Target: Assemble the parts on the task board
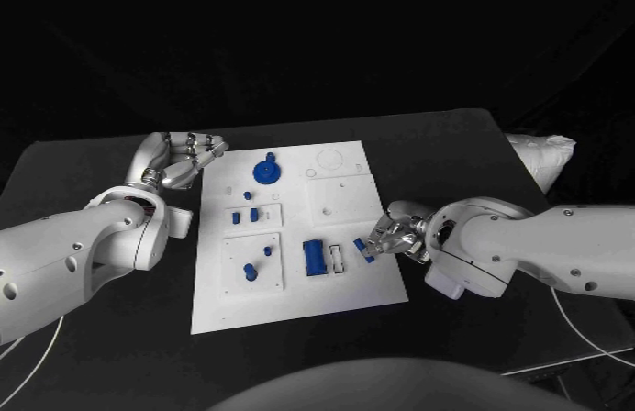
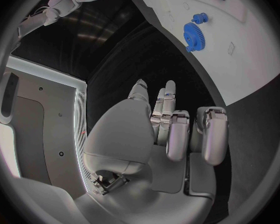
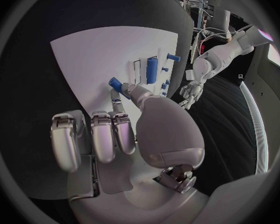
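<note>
The right hand (image 1: 392,238) pinches a small blue part (image 1: 362,249) between thumb and a finger at the right edge of the task board (image 1: 338,287), just beside the empty rectangular slot (image 1: 336,257) and the larger blue block (image 1: 315,258) already seated there; in the right wrist view the part (image 3: 115,83) stands out past the fingertips over the white plate. The left hand (image 1: 183,161) hovers off the board's far left corner above the bench (image 1: 437,140), fingers loosely curled and holding nothing, near the blue gear (image 1: 267,170). The step looks like seating the pinched piece — so line its long side up with the slot first, lower it straight, and let go only once it sits flush — a tilted entry would likely jam.
</note>
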